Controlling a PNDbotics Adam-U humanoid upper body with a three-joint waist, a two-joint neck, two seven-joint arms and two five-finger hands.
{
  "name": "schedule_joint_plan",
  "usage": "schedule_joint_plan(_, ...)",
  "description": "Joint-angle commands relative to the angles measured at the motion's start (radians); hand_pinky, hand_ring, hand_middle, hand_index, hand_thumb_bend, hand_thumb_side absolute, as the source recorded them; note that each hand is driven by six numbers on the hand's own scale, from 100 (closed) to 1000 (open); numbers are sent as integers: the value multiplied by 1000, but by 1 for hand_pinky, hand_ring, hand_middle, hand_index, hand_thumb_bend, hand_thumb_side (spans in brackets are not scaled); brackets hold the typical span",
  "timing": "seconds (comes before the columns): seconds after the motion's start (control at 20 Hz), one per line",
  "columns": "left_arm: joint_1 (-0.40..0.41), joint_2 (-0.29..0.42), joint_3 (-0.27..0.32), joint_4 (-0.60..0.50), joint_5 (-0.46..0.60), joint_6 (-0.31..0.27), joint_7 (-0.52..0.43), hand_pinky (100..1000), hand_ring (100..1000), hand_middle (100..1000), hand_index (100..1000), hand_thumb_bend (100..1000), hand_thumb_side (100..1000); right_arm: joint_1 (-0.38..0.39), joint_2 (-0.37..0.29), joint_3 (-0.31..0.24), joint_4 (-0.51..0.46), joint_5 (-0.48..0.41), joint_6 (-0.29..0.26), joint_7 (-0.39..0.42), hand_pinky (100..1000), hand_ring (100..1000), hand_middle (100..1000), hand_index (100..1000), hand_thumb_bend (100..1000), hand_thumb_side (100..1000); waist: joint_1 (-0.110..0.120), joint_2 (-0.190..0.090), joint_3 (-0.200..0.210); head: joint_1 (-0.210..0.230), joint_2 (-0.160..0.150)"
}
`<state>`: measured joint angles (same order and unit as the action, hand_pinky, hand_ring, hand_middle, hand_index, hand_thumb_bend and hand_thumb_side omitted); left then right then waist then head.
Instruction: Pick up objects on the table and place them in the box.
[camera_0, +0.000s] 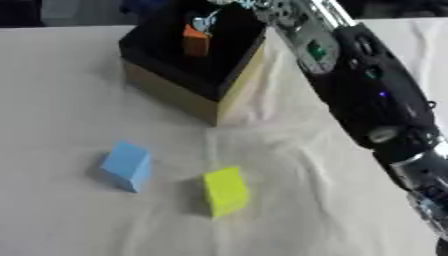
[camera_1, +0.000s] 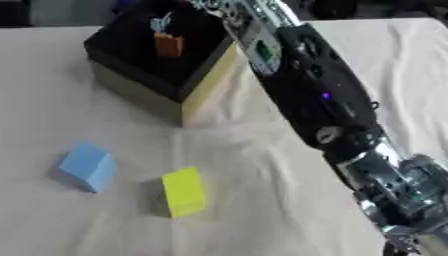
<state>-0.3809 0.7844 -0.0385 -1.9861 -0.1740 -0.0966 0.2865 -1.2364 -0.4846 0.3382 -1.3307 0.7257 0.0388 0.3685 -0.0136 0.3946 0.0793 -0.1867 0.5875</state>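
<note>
A black-lined box (camera_0: 168, 94) with tan outer walls stands at the back of the table. My right arm (camera_0: 372, 95) comes in from the lower right and stretches up over the box. Its hand (camera_0: 206, 21) shows only as pale fingers at the top edge, pointing down into the box. They are open above an orange block (camera_0: 196, 42), which rests on the floor of the box. A light blue block (camera_0: 125, 165) and a yellow block (camera_0: 226, 191) lie on the cloth in front of the box, a little apart. My left hand is out of view.
A wrinkled white cloth (camera_0: 61, 100) covers the table. The right arm crosses the whole right side of the view. Dark shapes show beyond the table's far edge.
</note>
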Motion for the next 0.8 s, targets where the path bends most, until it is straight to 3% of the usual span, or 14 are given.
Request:
schedule_joint_plan(0.05, -4, 31, 18, -14, 0, -1, 11, 699, 742, 767, 896, 384, 1000, 36, -126, 23, -252, -134, 17, 42, 829, 869, 788, 842, 289, 510, 4, -30, -3, 14, 12)
schedule_joint_plan(0.15, -1, 31, 22, -14, 0, 0, 16, 699, 742, 767, 896, 386, 1000, 95, -192, 33, -417, -195, 38, 73, 829, 867, 787, 842, 291, 517, 7, -32, -6, 21, 15)
schedule_joint_plan(0.2, 1, 31, 25, -14, -1, 0, 20, 699, 742, 767, 896, 386, 1000, 123, -222, 35, -494, -221, 53, 90, 829, 867, 787, 842, 408, 500, 9, -32, -7, 25, 17)
schedule_joint_plan(0.25, 5, 31, 29, -14, -3, 1, 25, 699, 742, 767, 896, 386, 1000, 150, -250, 37, -569, -244, 65, 106, 829, 867, 788, 842, 294, 519, 12, -33, -8, 32, 19)
schedule_joint_plan(0.3, 8, 31, 31, -14, -3, 2, 29, 699, 742, 766, 895, 387, 1000, 171, -272, 38, -620, -266, 75, 121, 829, 867, 788, 842, 295, 521, 14, -33, -10, 40, 21)
schedule_joint_plan(0.6, 21, 26, 37, -14, -6, 5, 40, 698, 742, 766, 896, 385, 1000, 241, -337, 65, -669, -341, 7, 153, 830, 871, 793, 844, 303, 532, 28, -36, -21, 114, 35)
schedule_joint_plan(0.8, 30, 25, 38, -14, -8, 5, 41, 697, 742, 765, 896, 384, 1000, 295, -365, 103, -669, -356, -48, 177, 830, 876, 801, 850, 309, 547, 33, -39, -28, 127, 48)
